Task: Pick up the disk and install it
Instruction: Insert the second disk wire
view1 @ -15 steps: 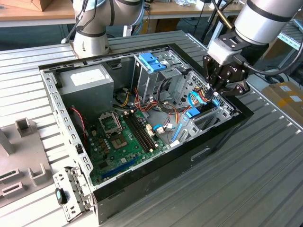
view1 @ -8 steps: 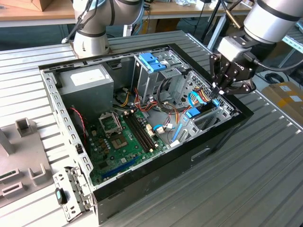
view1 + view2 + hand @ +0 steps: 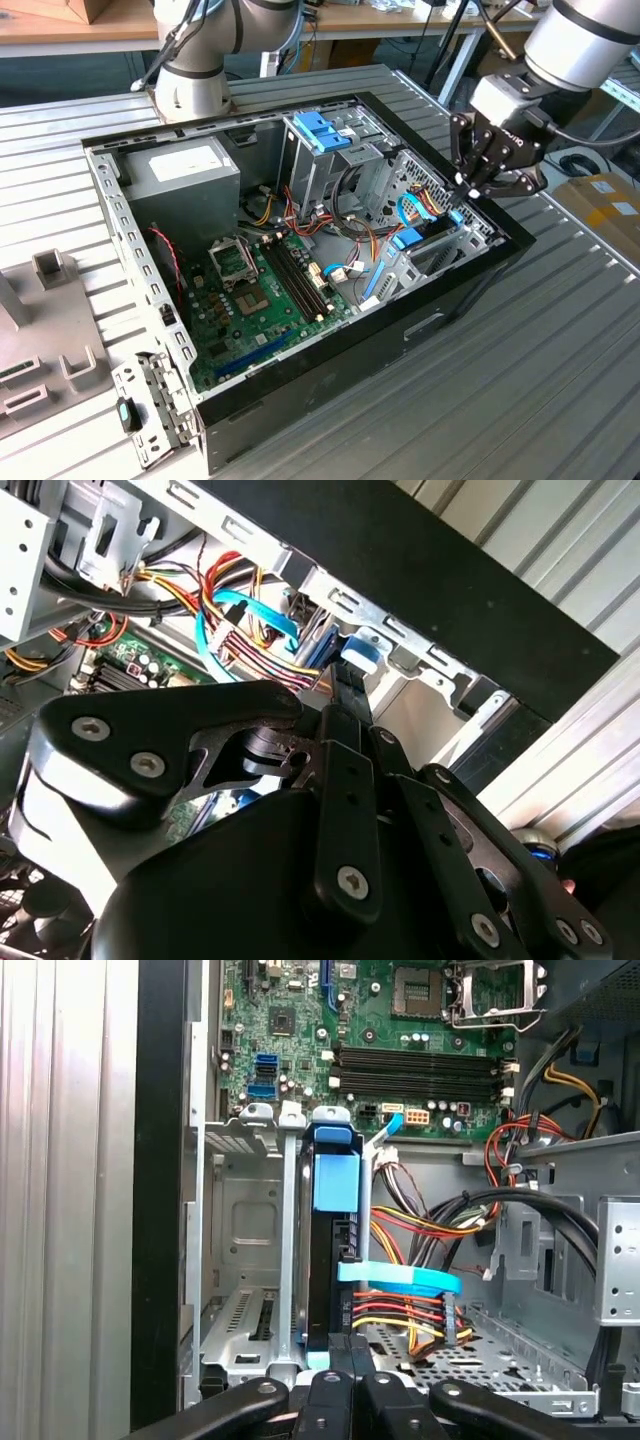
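An open computer case (image 3: 300, 380) lies on its side on a ribbed metal tabletop (image 3: 560, 400), its inside facing up. At the exterior view's left, a grey power supply box (image 3: 185, 170) sits at the far corner, with a green circuit board (image 3: 260, 300) nearer. Toward the middle, a tall metal cage with a blue handle (image 3: 322, 130) stands at the far side. At the exterior view's right, red, yellow and blue cables (image 3: 420, 205) crowd the space beside a drive bay (image 3: 440, 250) against the case's right wall.

The disk (image 3: 330, 1250) stands on edge in that bay, its blue carrier rail (image 3: 335, 1175) showing along the top, with a flat blue cable (image 3: 400, 1280) just beside it. It appears seated, or nearly so, which suggests the installing step is in hand or ending.

The gripper (image 3: 490, 180) hangs just above the bay's far right end. In the first wrist view the fingers (image 3: 330, 1390) sit drawn together in line with the disk's end edge. Whether they pinch that edge or merely press against it cannot be told, as the contact point is hidden.

Any next move calls for confirming the disk is fully home. The bay's bottom and the disk's connectors are hidden by cables and metal.
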### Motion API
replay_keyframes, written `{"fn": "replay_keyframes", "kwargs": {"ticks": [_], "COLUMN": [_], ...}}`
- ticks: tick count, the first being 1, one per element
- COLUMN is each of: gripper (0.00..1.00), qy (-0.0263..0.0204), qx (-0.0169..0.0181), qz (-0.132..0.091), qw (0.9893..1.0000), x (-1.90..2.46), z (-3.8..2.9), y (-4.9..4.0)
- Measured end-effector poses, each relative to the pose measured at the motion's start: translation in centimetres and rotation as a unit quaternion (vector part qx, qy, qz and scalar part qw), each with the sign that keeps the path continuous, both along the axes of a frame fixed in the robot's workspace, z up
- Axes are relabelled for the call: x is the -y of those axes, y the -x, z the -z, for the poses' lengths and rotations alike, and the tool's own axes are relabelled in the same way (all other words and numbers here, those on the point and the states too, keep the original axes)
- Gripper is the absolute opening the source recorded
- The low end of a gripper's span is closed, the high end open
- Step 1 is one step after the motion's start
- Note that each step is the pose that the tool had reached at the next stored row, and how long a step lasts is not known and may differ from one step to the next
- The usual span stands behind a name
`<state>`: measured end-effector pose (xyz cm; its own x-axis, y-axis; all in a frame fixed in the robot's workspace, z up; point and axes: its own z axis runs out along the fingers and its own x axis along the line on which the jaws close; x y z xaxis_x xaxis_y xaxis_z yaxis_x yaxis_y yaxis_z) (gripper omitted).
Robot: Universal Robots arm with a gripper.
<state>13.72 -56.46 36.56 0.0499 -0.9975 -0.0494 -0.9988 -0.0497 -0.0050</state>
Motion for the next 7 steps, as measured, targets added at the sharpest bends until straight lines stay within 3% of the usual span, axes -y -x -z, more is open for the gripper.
{"fn": "replay_keyframes", "kwargs": {"ticks": [7], "gripper": [0.11], "qy": [0.0000], "qx": [-0.0010], "qz": [0.000], "qw": [1.0000], "x": [0.00], "z": [0.00], "y": [-0.44]}}
